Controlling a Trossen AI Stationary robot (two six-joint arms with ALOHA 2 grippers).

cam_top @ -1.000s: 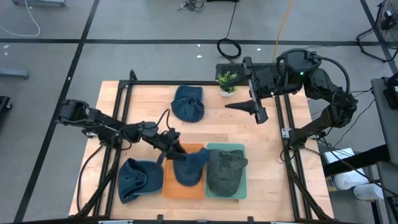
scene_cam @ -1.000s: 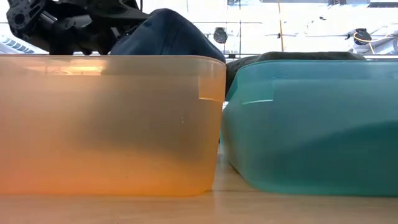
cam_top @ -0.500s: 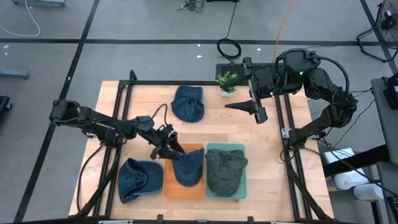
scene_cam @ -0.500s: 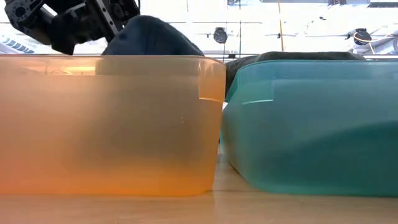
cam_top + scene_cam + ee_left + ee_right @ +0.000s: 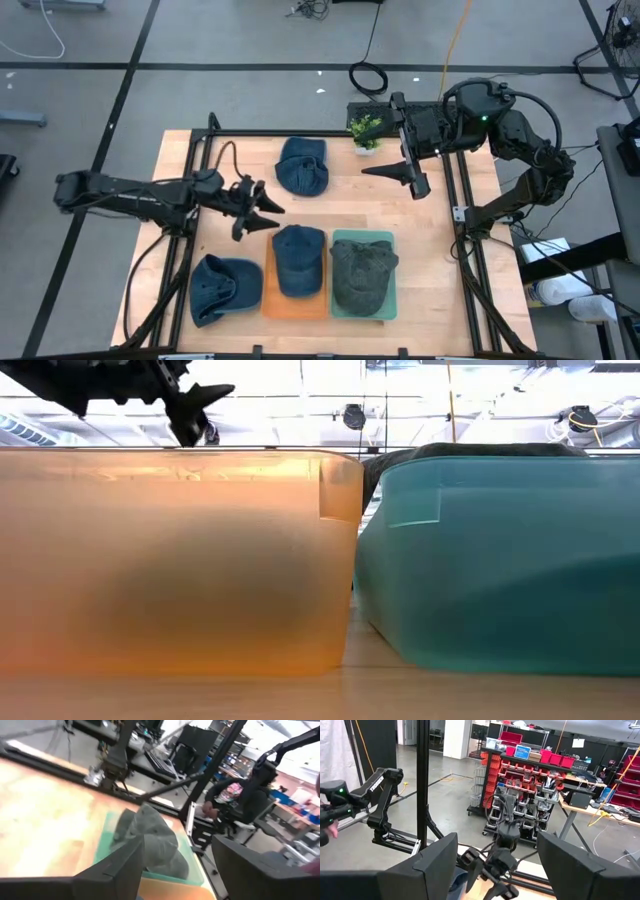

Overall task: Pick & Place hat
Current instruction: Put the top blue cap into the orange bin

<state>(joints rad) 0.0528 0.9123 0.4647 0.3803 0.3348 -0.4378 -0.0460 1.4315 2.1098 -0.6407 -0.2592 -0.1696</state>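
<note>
Hat [image 5: 298, 260] flat in orange bin [image 5: 272, 300], apart from left gripper [image 5: 272, 209] with jaws spread, empty.

Robotics lab with a workshop floor.
Racks of red parts bins [image 5: 520, 785] stand beyond the wooden table's left side; cluttered workbenches [image 5: 295, 815], cables [image 5: 368, 76] and a seated person [image 5: 235, 800] fill the grey-floored room.

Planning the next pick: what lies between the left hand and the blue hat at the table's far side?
Only bare wood shows, in the high view, between the left hand and the far blue hat.
</note>
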